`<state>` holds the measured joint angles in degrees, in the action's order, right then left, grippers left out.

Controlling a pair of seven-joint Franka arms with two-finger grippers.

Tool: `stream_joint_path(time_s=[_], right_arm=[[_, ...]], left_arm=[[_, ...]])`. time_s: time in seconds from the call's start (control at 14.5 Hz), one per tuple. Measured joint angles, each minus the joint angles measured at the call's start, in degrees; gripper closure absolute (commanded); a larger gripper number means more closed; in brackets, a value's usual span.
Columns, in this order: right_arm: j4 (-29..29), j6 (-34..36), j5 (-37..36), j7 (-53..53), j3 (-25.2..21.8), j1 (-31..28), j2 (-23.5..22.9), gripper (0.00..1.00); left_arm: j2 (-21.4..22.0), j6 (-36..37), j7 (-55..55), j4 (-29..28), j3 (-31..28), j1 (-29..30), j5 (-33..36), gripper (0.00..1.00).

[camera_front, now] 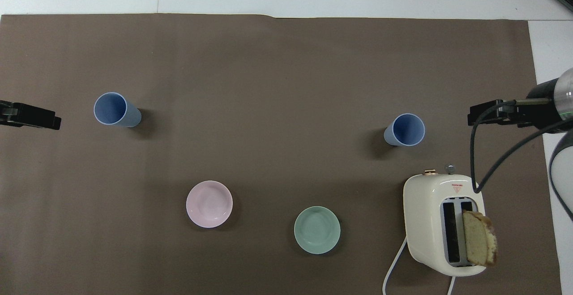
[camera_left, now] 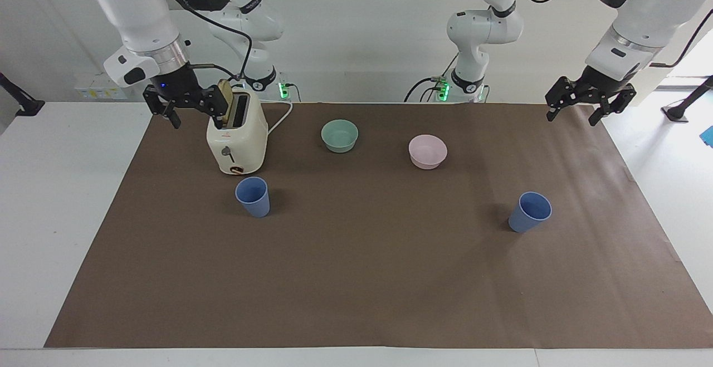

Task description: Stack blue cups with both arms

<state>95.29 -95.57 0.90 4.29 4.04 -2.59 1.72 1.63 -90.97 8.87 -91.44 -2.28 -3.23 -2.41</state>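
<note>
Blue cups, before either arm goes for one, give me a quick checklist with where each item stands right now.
1. Both cups upright and open end up: ok, the blue cup at the right arm's end and the blue cup at the left arm's end both stand on the mat.
2. Cups free of neighbours: ok, though the first stands close in front of the toaster.
3. Left gripper open, empty: ok.
4. Right gripper open, empty: ok, raised beside the toaster.
5. Cups empty inside: ok.
</note>
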Motion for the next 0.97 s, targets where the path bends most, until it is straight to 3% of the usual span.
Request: stream_joint_path(time_s=[0.97], right_arm=[[0.0, 0.0, 0.0, 0.0, 0.0, 0.0, 0.0, 0.0]], left_arm=[[0.0, 0.03, -0.29, 0.03, -1.06, 0.19, 0.0, 0.0]])
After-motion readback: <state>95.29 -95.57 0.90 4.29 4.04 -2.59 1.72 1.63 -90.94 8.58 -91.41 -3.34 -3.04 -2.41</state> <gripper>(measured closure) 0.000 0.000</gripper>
